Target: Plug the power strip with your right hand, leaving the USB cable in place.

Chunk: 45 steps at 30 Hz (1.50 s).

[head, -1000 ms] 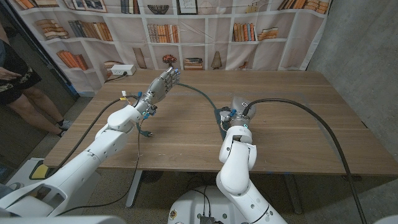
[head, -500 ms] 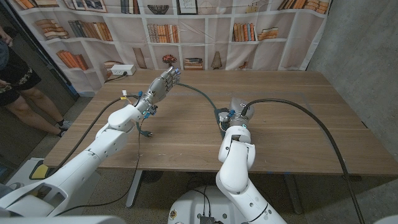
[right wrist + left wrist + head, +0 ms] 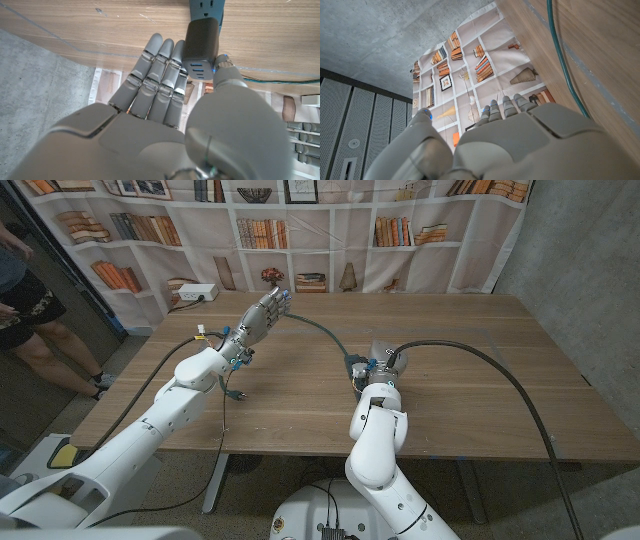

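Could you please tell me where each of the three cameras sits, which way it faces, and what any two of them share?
Head view: on the robot's head, looking down over the wooden table; both arms show, with the left hand raised and the right hand.
Left wrist view: on the left wrist, looking along the left hand's palm toward the bookshelf backdrop.
Right wrist view: on the right wrist, looking along the right hand at a dark charger block by the power strip.
Shared: the green cable in the head and left wrist views.

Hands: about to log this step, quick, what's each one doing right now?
Left hand: open, fingers out straight, holding nothing.
Right hand: pinching the black charger at the power strip.
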{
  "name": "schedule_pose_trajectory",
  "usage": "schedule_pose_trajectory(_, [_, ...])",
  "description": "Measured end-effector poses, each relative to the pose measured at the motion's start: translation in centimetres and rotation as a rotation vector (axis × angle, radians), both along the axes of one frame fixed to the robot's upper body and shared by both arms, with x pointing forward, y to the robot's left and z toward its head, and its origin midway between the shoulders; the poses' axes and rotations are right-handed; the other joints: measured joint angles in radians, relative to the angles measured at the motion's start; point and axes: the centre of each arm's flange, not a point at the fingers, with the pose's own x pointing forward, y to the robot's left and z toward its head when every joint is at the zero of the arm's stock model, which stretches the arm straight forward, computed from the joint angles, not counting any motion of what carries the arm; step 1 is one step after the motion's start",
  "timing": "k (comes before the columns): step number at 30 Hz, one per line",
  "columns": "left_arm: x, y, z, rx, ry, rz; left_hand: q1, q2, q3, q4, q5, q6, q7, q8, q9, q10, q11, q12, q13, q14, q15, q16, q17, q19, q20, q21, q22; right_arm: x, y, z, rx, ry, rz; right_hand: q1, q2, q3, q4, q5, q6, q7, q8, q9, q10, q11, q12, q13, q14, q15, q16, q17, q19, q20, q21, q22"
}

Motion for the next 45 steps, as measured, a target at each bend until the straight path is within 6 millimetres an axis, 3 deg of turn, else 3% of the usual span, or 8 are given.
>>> schedule_pose_trajectory(45, [0.3,0.1,0.0,0.01,0.01,-0.007,0.008,0.008,0.0,0.0,0.0,0.0,0.0,-0.004,0.0,0.0,0.0,0.0,0.003,0.0,0.0,0.0,0.0,-0.005,0.005,-0.004,0.0,0.6,0.9,-1.1,0.053,0.01,-0.079,-0.017,-0.005,0.0,0.0,0.044,0.002,0.002,0.003,0.005,0.007,0.007,0.005,0.014,-0.011,0.004,0.0,0.0,-0.018,0.004,0.015,-0.002])
